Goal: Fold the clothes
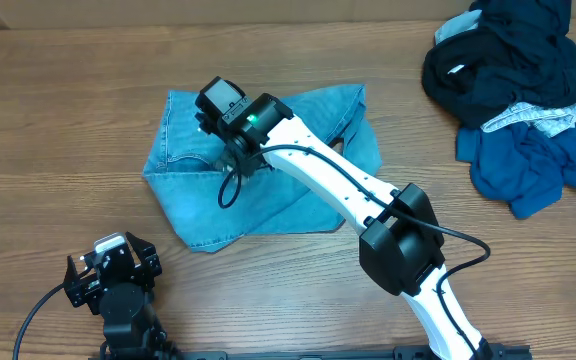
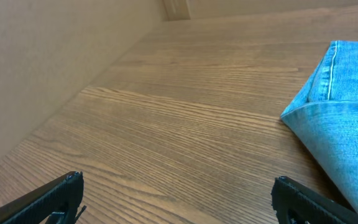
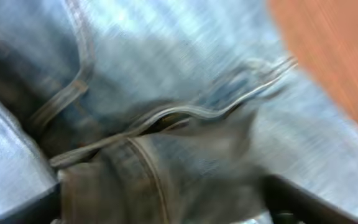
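Right tool [image 3: 160, 208] is standing with jaws apart, straddling a bunched ridge of the jeans [image 1: 193, 205], which are lying folded at mid-surface [image 1: 58, 110]. Left tool [image 2: 176, 202] is hovering released at the near left. Dark clothes [image 1: 508, 70] are lying heaped at the far right.

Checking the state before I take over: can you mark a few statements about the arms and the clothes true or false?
1. The left pincer is open and empty. True.
2. The dark clothes pile lies apart from the jeans. True.
3. The right pincer hangs over the dark clothes pile. False: it is down on the jeans.
4. The jeans lie spread out at full length. False: they are folded into a compact bundle.
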Robot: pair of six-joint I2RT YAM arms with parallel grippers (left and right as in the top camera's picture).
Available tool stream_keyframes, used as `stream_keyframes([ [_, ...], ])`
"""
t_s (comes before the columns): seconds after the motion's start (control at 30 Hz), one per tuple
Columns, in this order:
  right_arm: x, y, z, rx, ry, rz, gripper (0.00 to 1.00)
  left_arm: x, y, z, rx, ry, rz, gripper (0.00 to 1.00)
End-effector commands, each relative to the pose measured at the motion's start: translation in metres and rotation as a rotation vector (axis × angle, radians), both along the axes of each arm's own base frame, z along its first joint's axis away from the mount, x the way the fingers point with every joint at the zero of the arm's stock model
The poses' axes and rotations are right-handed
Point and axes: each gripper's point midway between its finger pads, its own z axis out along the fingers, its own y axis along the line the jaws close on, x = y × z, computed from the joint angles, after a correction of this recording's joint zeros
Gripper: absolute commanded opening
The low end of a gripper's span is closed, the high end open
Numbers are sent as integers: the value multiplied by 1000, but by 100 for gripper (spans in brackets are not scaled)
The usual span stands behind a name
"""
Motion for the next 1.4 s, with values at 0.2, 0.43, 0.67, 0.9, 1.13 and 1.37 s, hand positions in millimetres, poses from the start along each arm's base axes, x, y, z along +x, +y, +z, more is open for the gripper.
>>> stream_keyframes([
  [0.2, 77, -67, 52, 10, -208, -298, 4, 0, -1, -1, -8, 1, -5, 100],
  [0.43, 106, -96, 138, 306, -190, -387, 4, 0, -1, -1, -8, 1, -5, 100],
  [0.67, 96, -48, 193, 570, -180, -256, 4, 0, -1, -1, -8, 1, -5, 100],
  [0.9, 38, 50, 213, 719, -117, 14, 4, 0, -1, -1, -8, 1, -5, 100],
  [1.13, 31, 23, 241, 718, -140, 34, 100, 0, -1, -1, -8, 1, -5, 100],
  [1.37, 43, -71, 273, 625, -226, -42, 100, 0, -1, -1, -8, 1, -5, 100],
])
